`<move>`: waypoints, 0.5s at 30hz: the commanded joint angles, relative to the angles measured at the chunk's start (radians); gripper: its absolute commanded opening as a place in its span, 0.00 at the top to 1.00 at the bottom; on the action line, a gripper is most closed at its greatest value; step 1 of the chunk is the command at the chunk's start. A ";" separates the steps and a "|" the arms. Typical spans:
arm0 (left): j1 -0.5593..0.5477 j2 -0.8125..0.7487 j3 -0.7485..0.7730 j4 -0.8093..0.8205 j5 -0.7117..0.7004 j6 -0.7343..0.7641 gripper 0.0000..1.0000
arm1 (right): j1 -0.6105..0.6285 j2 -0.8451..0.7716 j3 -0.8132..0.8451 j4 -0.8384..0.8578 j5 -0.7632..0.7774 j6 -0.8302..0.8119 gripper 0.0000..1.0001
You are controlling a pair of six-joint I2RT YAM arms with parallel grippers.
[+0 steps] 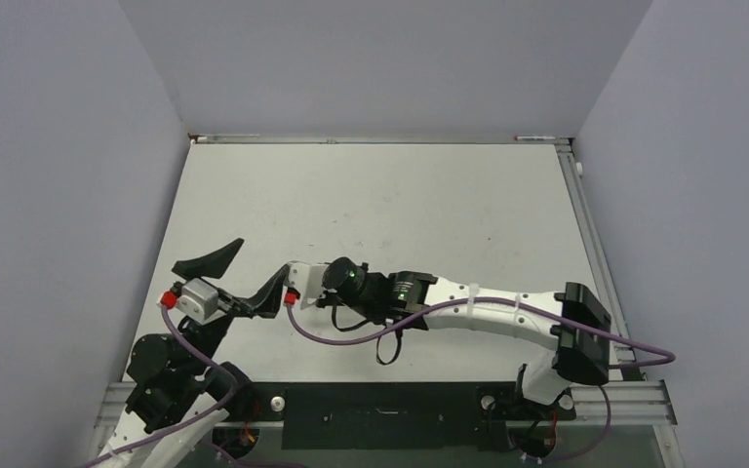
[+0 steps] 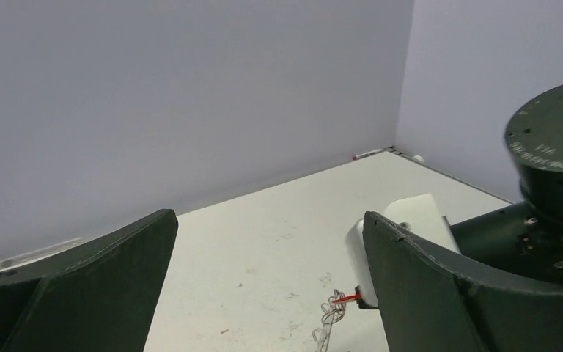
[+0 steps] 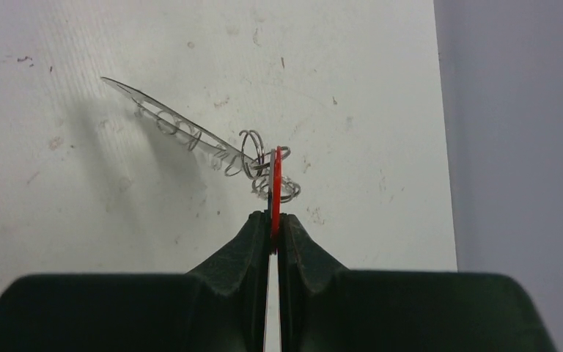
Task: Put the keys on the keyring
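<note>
In the right wrist view my right gripper [image 3: 273,220] is shut on the tiny red-headed key [image 3: 275,183], which I see edge-on just past the fingertips. The keyring [image 3: 183,132], a thin silvery hoop with small loops on its rim, lies tilted against the key and stretches up-left over the table. In the left wrist view my left gripper [image 2: 267,220] is wide open and empty. The red key [image 2: 348,298] and the ring's loops [image 2: 330,317] sit low between its fingers, close to the right finger [image 2: 440,293]. From the top, the left gripper [image 1: 239,273] is right next to the right gripper [image 1: 290,282]. The key and ring are hidden there.
The white tabletop [image 1: 380,205] is scuffed. Grey walls enclose it on three sides. The right arm [image 1: 468,304] reaches left across the near part of the table, with a purple cable [image 1: 351,336] looping under it. The table's right edge [image 3: 440,147] is far from the key.
</note>
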 commanded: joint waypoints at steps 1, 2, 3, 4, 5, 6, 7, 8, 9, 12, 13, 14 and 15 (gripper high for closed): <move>0.025 -0.039 -0.001 0.025 -0.047 0.005 0.04 | -0.021 0.125 0.186 0.047 0.029 -0.021 0.95; 0.030 -0.043 0.000 0.022 -0.051 0.005 0.04 | -0.026 0.170 0.237 0.034 0.019 -0.029 0.95; 0.035 -0.050 0.002 0.018 -0.055 0.004 0.04 | -0.031 0.214 0.295 0.018 0.010 -0.041 0.95; 0.038 -0.057 0.001 0.017 -0.057 0.006 0.04 | -0.033 0.259 0.355 -0.001 0.009 -0.052 0.95; 0.040 -0.065 -0.002 0.021 -0.060 0.008 0.04 | -0.034 0.304 0.423 -0.021 0.011 -0.065 0.95; 0.042 -0.073 -0.005 0.023 -0.066 0.009 0.04 | -0.035 0.341 0.481 -0.039 0.014 -0.079 0.95; 0.045 -0.081 -0.006 0.023 -0.072 0.013 0.04 | -0.039 0.375 0.527 -0.046 0.017 -0.091 0.95; 0.046 -0.090 -0.007 0.024 -0.083 0.014 0.04 | -0.044 0.401 0.565 -0.050 0.024 -0.103 0.95; 0.047 -0.098 -0.007 0.022 -0.095 0.017 0.04 | -0.050 0.418 0.589 -0.046 0.030 -0.111 0.95; 0.050 -0.134 -0.010 0.017 -0.132 0.027 0.04 | -0.074 0.426 0.593 -0.023 0.034 -0.101 0.95; 0.050 -0.144 -0.013 0.019 -0.151 0.027 0.04 | -0.083 0.414 0.562 -0.014 0.031 -0.091 0.95; 0.051 -0.154 -0.018 0.024 -0.167 0.029 0.04 | -0.090 0.397 0.516 0.001 0.025 -0.081 0.95; 0.053 -0.161 -0.020 0.028 -0.181 0.031 0.04 | -0.098 0.371 0.448 0.021 0.016 -0.073 0.95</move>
